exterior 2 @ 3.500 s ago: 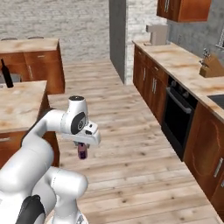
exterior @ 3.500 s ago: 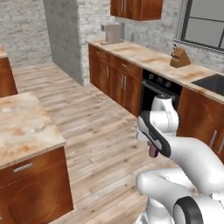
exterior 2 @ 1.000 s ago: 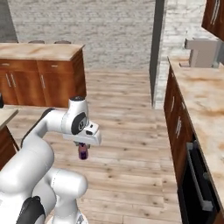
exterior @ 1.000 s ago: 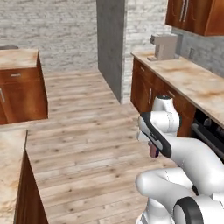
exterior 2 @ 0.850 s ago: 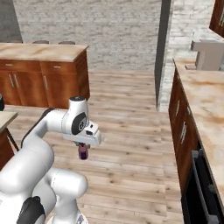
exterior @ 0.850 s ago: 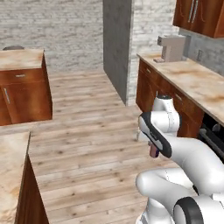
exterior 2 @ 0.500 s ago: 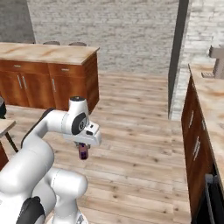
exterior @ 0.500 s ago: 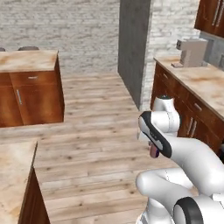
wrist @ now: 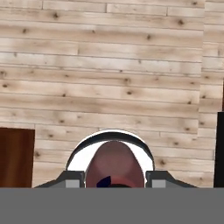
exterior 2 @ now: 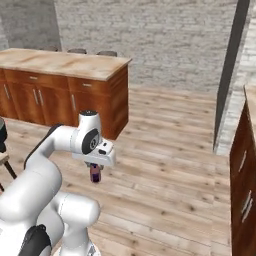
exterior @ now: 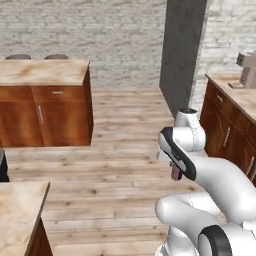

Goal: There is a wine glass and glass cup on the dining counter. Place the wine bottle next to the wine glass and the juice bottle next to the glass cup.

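Observation:
My gripper (exterior 2: 94,168) is shut on the juice bottle (exterior 2: 94,174), a small maroon bottle hanging upright below the hand over the wooden floor. In the left base view the gripper (exterior: 174,169) and the juice bottle (exterior: 175,174) peek out under the white forearm. In the hand view the bottle's rounded top (wrist: 114,161) sits between the two fingertips (wrist: 72,178). Two marbled-top, wood-based counters show: one far off (exterior 2: 65,63) and a near corner (exterior: 20,210). I cannot tell which is the dining counter. The wine glass, glass cup and wine bottle are out of view.
Dark stool tops (exterior 2: 77,51) stand behind the far counter (exterior: 42,72). A dark object (exterior: 2,165) shows at the left edge by the near corner. A grey pillar (exterior: 182,50) and a wall counter (exterior: 235,95) with a coffee machine (exterior: 247,70) stand on the right. Open wooden floor (exterior 2: 165,150) lies ahead.
The whole picture has swept to the right as the base turns left, bringing the far counter into fuller view. The arm keeps the same pose, still holding the juice bottle.

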